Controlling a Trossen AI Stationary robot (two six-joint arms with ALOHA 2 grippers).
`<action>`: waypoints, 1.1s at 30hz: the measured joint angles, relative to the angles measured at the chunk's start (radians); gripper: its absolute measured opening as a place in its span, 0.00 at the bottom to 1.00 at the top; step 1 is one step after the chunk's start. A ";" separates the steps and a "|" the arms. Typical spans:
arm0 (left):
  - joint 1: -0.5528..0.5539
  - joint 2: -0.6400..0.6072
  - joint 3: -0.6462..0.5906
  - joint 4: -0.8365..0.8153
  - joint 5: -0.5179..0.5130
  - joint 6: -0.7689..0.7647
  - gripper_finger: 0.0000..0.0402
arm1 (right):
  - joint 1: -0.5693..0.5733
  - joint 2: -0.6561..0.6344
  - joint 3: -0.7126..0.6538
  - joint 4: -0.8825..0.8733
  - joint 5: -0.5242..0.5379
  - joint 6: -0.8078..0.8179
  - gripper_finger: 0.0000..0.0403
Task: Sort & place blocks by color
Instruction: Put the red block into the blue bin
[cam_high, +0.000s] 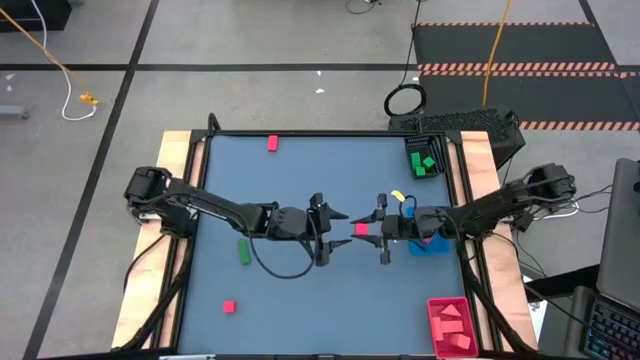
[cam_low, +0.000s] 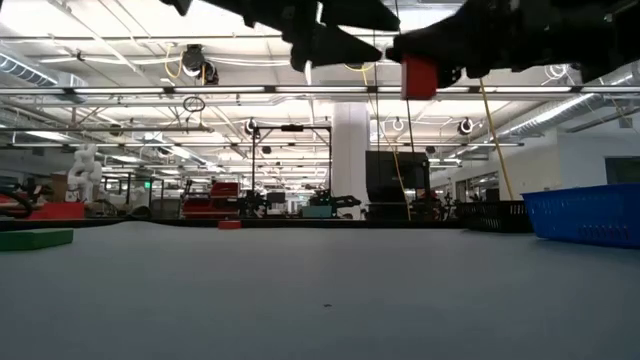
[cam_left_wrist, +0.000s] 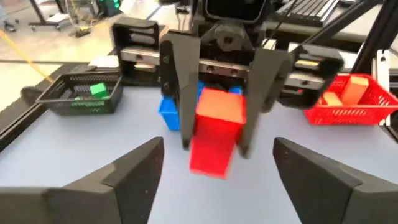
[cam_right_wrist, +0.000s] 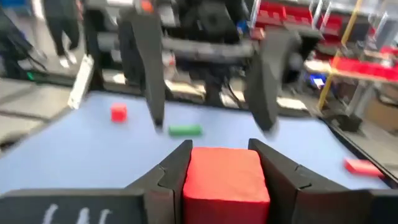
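The right gripper (cam_high: 382, 231) has its two fingers (cam_right_wrist: 171, 171) clamped on a red block (cam_high: 361, 229), holding it in the air above the middle of the table (cam_high: 300, 170); in the low view the block (cam_low: 420, 77) hangs well clear of the surface. Facing it, just beside the block, the left gripper (cam_high: 327, 229) has its fingers (cam_left_wrist: 130, 163) spread wide and grasps nothing.

Out from the held block, a green bar (cam_high: 244, 250) lies on the table under the left arm, a small red block (cam_high: 229, 307) sits toward the near left corner, and another red one (cam_high: 272, 143) rests at the far edge. A blue basket (cam_high: 432, 246) sits under the right arm. A black basket (cam_high: 425, 160) with green blocks stands at the far right corner, and a red basket (cam_high: 452, 325) with red pieces at the near right corner.
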 joint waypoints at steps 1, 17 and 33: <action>-0.002 -0.017 0.000 -0.033 -0.008 -0.003 0.77 | -0.001 -0.031 0.000 -0.058 0.012 0.010 0.30; -0.023 -0.080 -0.001 -0.144 -0.106 -0.051 0.82 | -0.014 -0.447 0.000 -0.883 0.156 0.521 0.30; -0.024 -0.079 -0.002 -0.161 -0.106 -0.062 0.82 | -0.014 -0.609 0.000 -1.422 0.154 0.868 0.30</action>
